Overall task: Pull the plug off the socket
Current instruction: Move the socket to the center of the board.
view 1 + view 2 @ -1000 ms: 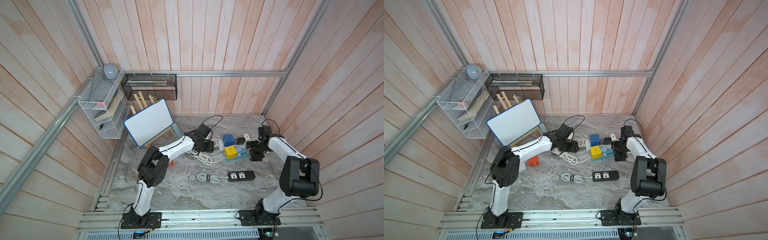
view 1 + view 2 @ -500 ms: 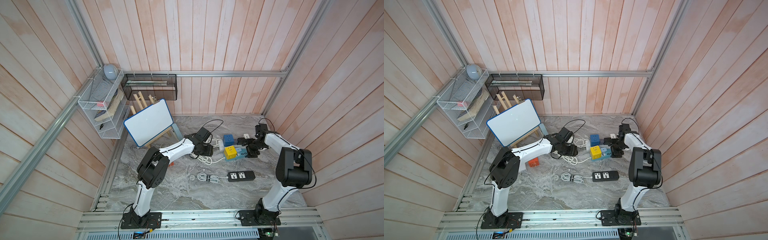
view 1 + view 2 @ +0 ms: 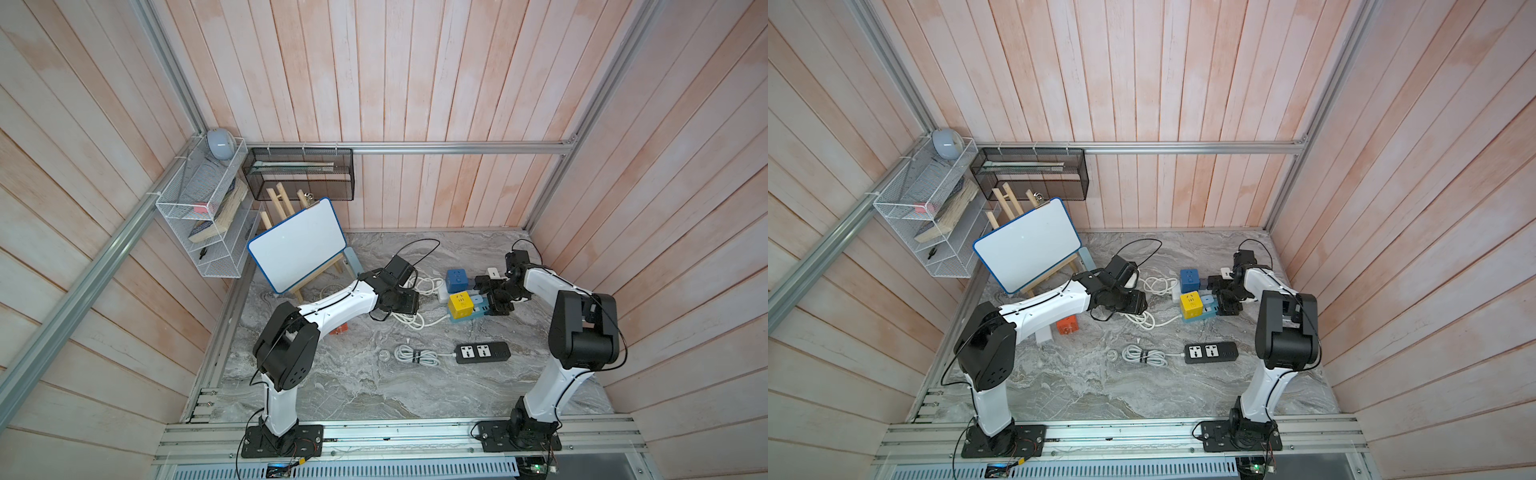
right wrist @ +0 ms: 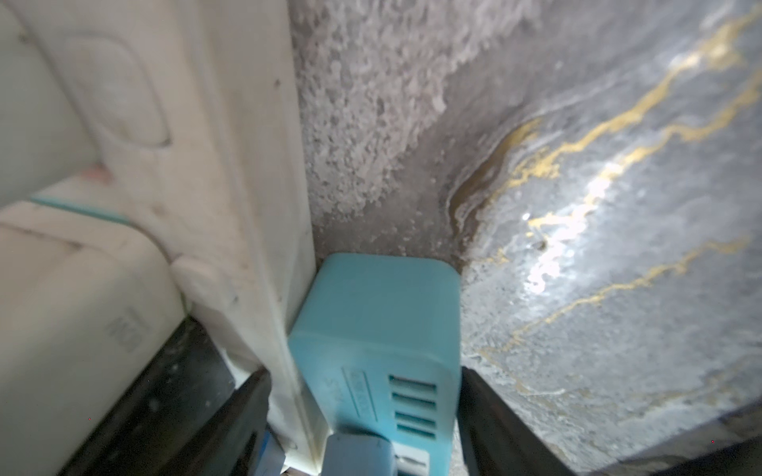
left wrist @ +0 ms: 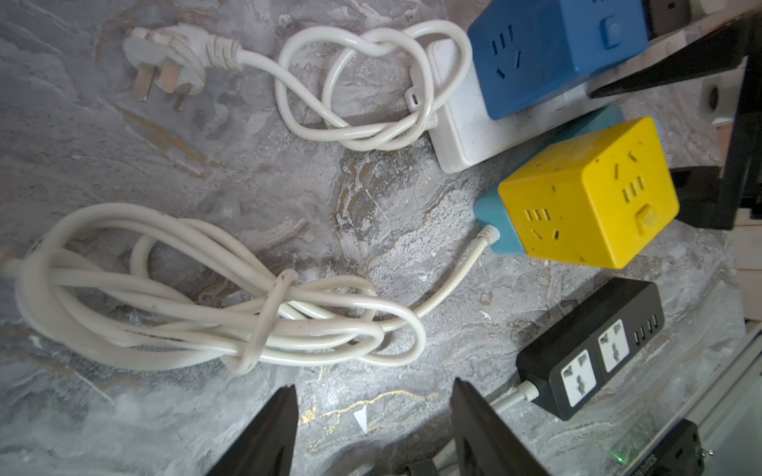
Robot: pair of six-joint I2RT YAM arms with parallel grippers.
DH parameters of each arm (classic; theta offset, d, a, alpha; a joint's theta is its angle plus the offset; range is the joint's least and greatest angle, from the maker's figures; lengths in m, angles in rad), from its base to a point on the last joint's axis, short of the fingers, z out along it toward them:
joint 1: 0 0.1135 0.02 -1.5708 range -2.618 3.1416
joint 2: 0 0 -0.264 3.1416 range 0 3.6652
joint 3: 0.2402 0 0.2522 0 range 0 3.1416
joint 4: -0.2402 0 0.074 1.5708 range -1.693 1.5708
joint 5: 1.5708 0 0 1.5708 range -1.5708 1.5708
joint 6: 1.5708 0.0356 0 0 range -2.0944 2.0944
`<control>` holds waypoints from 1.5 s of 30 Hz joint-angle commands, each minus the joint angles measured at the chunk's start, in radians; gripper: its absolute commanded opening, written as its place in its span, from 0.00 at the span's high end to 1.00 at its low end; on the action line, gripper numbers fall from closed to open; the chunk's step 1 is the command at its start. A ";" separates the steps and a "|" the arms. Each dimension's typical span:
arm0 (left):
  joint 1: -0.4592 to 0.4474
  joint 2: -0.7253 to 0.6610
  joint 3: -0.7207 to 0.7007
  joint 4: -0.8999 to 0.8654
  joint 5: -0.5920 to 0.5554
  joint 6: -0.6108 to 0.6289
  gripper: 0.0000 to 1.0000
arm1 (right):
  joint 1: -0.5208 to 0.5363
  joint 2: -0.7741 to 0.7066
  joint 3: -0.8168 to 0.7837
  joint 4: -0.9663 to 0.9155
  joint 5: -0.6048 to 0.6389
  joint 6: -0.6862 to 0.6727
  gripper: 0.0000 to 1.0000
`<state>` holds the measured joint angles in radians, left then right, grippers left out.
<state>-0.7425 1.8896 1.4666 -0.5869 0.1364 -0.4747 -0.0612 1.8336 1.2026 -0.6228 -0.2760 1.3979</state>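
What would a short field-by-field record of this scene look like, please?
left gripper: open, empty, by the coiled white cord
right gripper: jaws either side of the teal power strip end; grip unclear
yellow cube socket: sitting on the teal power strip
blue cube socket: sitting on the white power strip
black power strip: apart from the others, nothing plugged in
loose white plug: lying unplugged, prongs bare

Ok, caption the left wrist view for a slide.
Open fingers near a coiled white cord; yellow cube and blue cube beyond.
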 commanded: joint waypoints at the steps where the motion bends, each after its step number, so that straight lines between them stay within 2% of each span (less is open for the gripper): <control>1: -0.001 -0.033 -0.021 0.003 -0.028 0.007 0.35 | 0.024 -0.023 -0.064 -0.065 0.023 0.037 0.26; 6: 0.000 -0.034 -0.022 0.001 -0.031 0.008 0.35 | 0.029 -0.073 -0.130 -0.041 0.027 0.054 0.26; 14: 0.000 -0.034 -0.016 -0.005 -0.031 0.011 0.35 | 0.029 -0.078 -0.128 -0.077 0.046 0.047 0.26; 17: -0.001 -0.037 -0.020 -0.004 -0.028 0.009 0.35 | 0.023 -0.104 -0.175 -0.031 0.036 0.068 0.26; 29: -0.001 -0.051 -0.026 0.008 -0.011 0.043 0.35 | -0.053 -0.005 -0.120 -0.038 -0.037 -0.038 0.24; 34: -0.001 -0.056 -0.034 0.030 -0.002 0.065 0.34 | -0.052 0.028 -0.118 -0.031 -0.061 -0.046 0.29; 37: -0.002 -0.074 -0.065 0.070 0.010 0.096 0.31 | -0.052 0.045 -0.116 -0.034 -0.056 -0.047 0.36; 43: -0.001 -0.158 -0.174 0.195 0.020 0.169 0.19 | -0.048 0.055 -0.112 -0.047 -0.022 -0.062 0.53; 45: 0.001 -0.203 -0.227 0.254 -0.006 0.168 0.12 | -0.044 0.054 -0.106 -0.053 -0.007 -0.072 0.58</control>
<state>-0.7425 1.7538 1.2842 -0.4469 0.1448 -0.3447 -0.1139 1.8252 1.1160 -0.6888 -0.3618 1.3556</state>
